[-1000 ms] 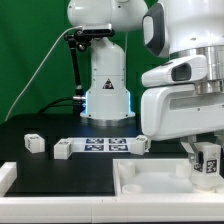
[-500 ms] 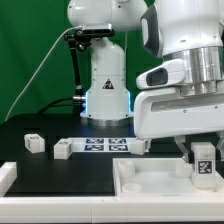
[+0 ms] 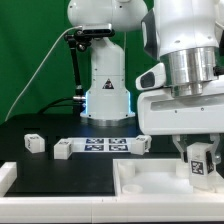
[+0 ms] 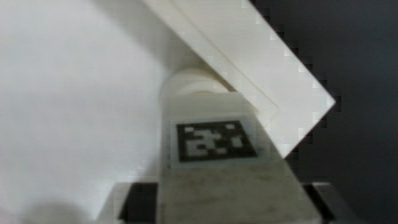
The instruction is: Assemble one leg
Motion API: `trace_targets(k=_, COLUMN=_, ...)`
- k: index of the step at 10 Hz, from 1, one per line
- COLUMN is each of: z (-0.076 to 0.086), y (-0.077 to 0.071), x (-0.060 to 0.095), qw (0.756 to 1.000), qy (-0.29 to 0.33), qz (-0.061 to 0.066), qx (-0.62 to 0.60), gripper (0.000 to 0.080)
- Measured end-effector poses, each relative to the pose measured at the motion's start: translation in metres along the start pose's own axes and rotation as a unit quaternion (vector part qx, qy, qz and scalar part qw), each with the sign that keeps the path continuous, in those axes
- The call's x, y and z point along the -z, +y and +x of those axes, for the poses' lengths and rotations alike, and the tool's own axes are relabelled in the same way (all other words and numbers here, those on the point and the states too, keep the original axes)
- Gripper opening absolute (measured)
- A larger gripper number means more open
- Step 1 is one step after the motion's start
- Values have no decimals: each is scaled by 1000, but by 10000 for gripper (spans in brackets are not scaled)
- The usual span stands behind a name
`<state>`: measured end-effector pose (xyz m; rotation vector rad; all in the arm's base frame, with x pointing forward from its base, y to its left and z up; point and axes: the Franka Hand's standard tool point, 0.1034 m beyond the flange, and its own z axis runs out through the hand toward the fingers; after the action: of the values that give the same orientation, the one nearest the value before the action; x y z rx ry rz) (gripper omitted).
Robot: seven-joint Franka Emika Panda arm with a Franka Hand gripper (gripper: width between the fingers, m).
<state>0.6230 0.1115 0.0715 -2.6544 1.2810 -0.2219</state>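
Note:
My gripper point(image 3: 198, 160) is shut on a white leg point(image 3: 198, 162) with a black-and-white tag on its face. I hold it upright over the far right part of the large white tabletop point(image 3: 150, 180). In the wrist view the leg point(image 4: 217, 145) runs out from between my dark fingers point(image 4: 139, 202), its tip near the tabletop's raised rim point(image 4: 249, 60). Whether the tip touches the tabletop I cannot tell. Three more legs lie on the black table: one at the exterior view's left point(image 3: 35, 143), one beside it point(image 3: 64, 149), one right of the marker board point(image 3: 138, 144).
The marker board point(image 3: 104, 145) lies flat in the middle of the table. The robot's white base point(image 3: 106, 90) stands behind it. A white ledge point(image 3: 6, 176) shows at the exterior view's left edge. The table is black.
My gripper with the leg has moved a little toward the exterior view's left. The other legs have not moved.

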Motion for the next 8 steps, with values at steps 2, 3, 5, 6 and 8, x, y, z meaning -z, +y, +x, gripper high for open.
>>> trace_targets(k=2, z=-1, y=0, x=0, qw=997, qy=1, qz=-1, qx=-76, gripper=294)
trace_targets(k=3, z=-3, y=1, x=-1, qw=988, qy=-2, qz=-2, qx=-156, gripper=294)
trace_targets(k=5, z=-5, y=1, x=-1, qw=976, qy=-7, qz=0, qx=-219, gripper=294)
trace_targets(k=6, z=-6, y=0, x=-1, qw=975, qy=-8, qz=0, qx=-222, gripper=294)
trace_targets(k=8, z=-2, y=1, x=0, qw=989, qy=-7, qz=2, qx=-146, gripper=598)
